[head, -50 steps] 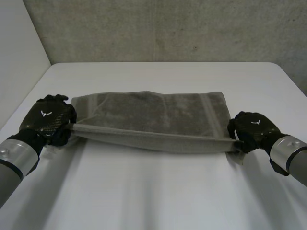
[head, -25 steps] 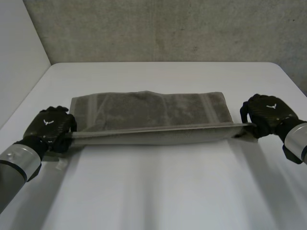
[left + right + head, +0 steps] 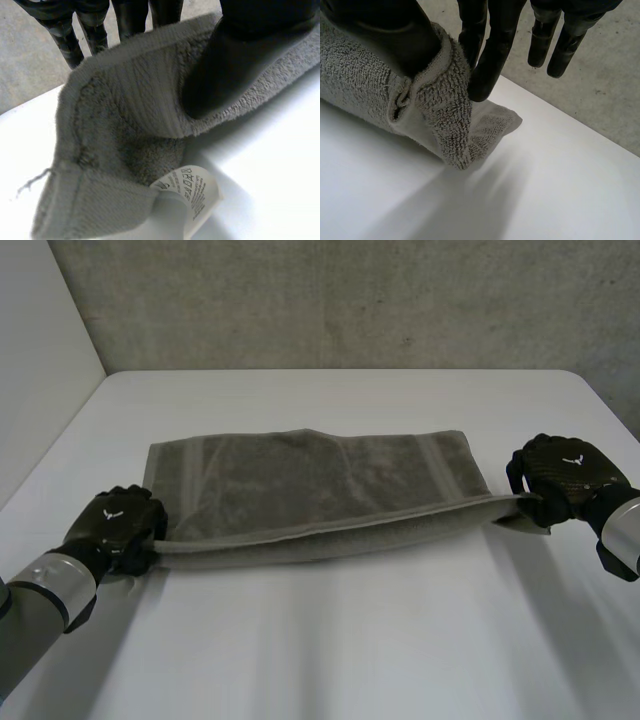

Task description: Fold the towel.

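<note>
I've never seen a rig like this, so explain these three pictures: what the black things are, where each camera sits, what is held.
It is a robot with two arms, each ending in a black hand. The wide picture is from a camera between and behind the arms, looking down at a white table. A grey towel lies there. The left hand pinches one near corner, the right hand the other, with the near edge stretched between them. The close pictures come from wrist cameras; each shows a thumb and fingers clamped on the terry cloth. A white care label hangs by the left hand's corner.
</note>
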Controlling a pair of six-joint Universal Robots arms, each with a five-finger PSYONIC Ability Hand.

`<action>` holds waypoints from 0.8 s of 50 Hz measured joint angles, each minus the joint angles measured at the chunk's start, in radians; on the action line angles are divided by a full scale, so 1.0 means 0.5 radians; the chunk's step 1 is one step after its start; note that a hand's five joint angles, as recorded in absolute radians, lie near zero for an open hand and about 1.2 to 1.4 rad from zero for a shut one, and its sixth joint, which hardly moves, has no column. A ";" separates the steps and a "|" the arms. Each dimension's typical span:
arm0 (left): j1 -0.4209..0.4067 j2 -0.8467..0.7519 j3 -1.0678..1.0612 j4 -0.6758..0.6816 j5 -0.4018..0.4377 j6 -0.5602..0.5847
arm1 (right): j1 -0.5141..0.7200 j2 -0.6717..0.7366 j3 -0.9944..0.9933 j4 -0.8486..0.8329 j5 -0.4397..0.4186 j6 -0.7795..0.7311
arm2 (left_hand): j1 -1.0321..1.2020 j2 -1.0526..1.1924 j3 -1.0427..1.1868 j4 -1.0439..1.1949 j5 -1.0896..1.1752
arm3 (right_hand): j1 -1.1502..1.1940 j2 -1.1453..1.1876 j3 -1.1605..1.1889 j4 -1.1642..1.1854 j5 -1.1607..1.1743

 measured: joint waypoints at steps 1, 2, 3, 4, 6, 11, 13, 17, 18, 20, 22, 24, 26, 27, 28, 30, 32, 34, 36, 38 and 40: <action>-0.001 -0.002 -0.001 -0.001 -0.001 0.009 | -0.004 -0.001 0.001 0.001 0.000 0.000 | 0.002 0.005 0.000 0.000 0.008 | 0.000 0.000 0.000 0.000 0.000; -0.001 -0.003 -0.001 -0.002 -0.001 0.017 | -0.007 -0.001 0.001 0.001 0.000 0.000 | 0.002 0.005 0.000 0.000 0.008 | 0.000 0.000 0.000 0.000 0.000; -0.001 -0.004 -0.002 -0.003 -0.003 0.031 | -0.014 -0.003 0.001 0.003 0.000 0.000 | 0.002 0.005 0.000 0.000 0.008 | 0.000 0.000 0.000 0.000 0.000; -0.001 -0.003 -0.003 -0.004 -0.004 0.049 | -0.022 -0.008 0.000 0.006 -0.001 -0.001 | 0.002 0.005 0.000 0.000 0.008 | 0.000 0.000 0.000 0.000 0.000; 0.001 0.000 -0.004 -0.005 -0.007 0.079 | -0.036 -0.020 0.000 0.014 -0.004 -0.001 | 0.002 0.005 0.000 0.000 0.008 | 0.000 0.000 0.000 0.000 0.000; 0.007 0.077 -0.010 -0.043 -0.010 0.151 | -0.086 -0.105 -0.005 0.088 -0.054 -0.004 | 0.235 0.336 0.000 0.000 0.306 | 0.000 0.000 0.000 0.000 0.000; 0.009 0.158 -0.014 -0.089 -0.011 0.169 | -0.113 -0.173 -0.012 0.155 -0.104 -0.005 | 0.235 0.347 0.000 0.000 0.319 | 0.000 0.000 0.000 0.000 0.000; 0.008 0.374 -0.016 -0.201 -0.005 0.168 | -0.161 -0.325 -0.036 0.271 -0.195 -0.005 | 0.235 0.348 0.000 0.000 0.323 | 0.000 0.000 0.000 0.000 0.000; 0.008 0.407 -0.016 -0.216 -0.005 0.166 | -0.168 -0.350 -0.042 0.286 -0.207 -0.005 | 0.235 0.348 0.000 0.000 0.327 | 0.000 0.000 0.000 0.000 0.000; 0.006 0.580 -0.011 -0.292 0.000 0.153 | -0.197 -0.451 -0.070 0.349 -0.255 -0.001 | 0.235 0.348 0.000 0.000 0.330 | 0.000 0.000 0.000 0.000 0.000; 0.005 0.716 -0.003 -0.353 0.002 0.141 | -0.216 -0.524 -0.098 0.396 -0.288 0.003 | 0.235 0.348 0.000 0.000 0.330 | 0.000 0.000 0.000 0.000 0.000; 0.006 0.865 0.010 -0.423 0.006 0.123 | -0.236 -0.609 -0.145 0.459 -0.327 0.006 | 0.235 0.348 0.000 0.000 0.330 | 0.000 0.000 0.000 0.000 0.000; 0.007 0.969 0.023 -0.475 0.008 0.103 | -0.248 -0.662 -0.191 0.513 -0.356 0.007 | 0.235 0.348 0.000 0.000 0.330 | 0.000 0.000 0.000 0.000 0.004; 0.010 1.028 0.032 -0.506 0.009 0.086 | -0.253 -0.691 -0.223 0.551 -0.372 0.006 | 0.235 0.348 0.000 0.000 0.331 | 0.000 0.000 0.000 0.000 0.004; 0.014 1.090 0.043 -0.538 0.011 0.065 | -0.257 -0.713 -0.257 0.591 -0.387 0.005 | 0.235 0.348 0.000 0.000 0.331 | 0.000 0.000 0.000 0.000 0.004; 0.025 1.168 0.056 -0.579 0.014 0.035 | -0.262 -0.739 -0.312 0.655 -0.409 0.000 | 0.235 0.353 0.000 0.000 0.331 | 0.000 0.000 0.000 0.000 0.004; 0.038 1.218 0.065 -0.603 0.018 0.015 | -0.265 -0.751 -0.354 0.707 -0.423 -0.006 | 0.235 0.358 0.000 0.000 0.331 | 0.000 0.000 0.000 0.000 0.004; 0.059 1.252 0.072 -0.620 0.024 -0.002 | -0.267 -0.753 -0.390 0.749 -0.433 -0.020 | 0.235 0.359 0.000 0.000 0.331 | 0.000 0.000 0.000 0.000 0.004; 0.081 1.259 0.075 -0.625 0.033 -0.008 | -0.267 -0.745 -0.407 0.771 -0.437 -0.040 | 0.235 0.359 0.000 0.000 0.331 | 0.000 0.000 0.000 0.000 0.004; 0.109 1.247 0.077 -0.623 0.050 -0.012 | -0.266 -0.728 -0.412 0.784 -0.438 -0.070 | 0.235 0.359 0.000 0.000 0.331 | 0.000 0.000 0.000 0.000 0.004; 0.140 1.208 0.081 -0.616 0.076 -0.014 | -0.265 -0.701 -0.409 0.790 -0.438 -0.106 | 0.235 0.359 0.000 0.000 0.331 | 0.000 0.000 0.000 0.000 0.004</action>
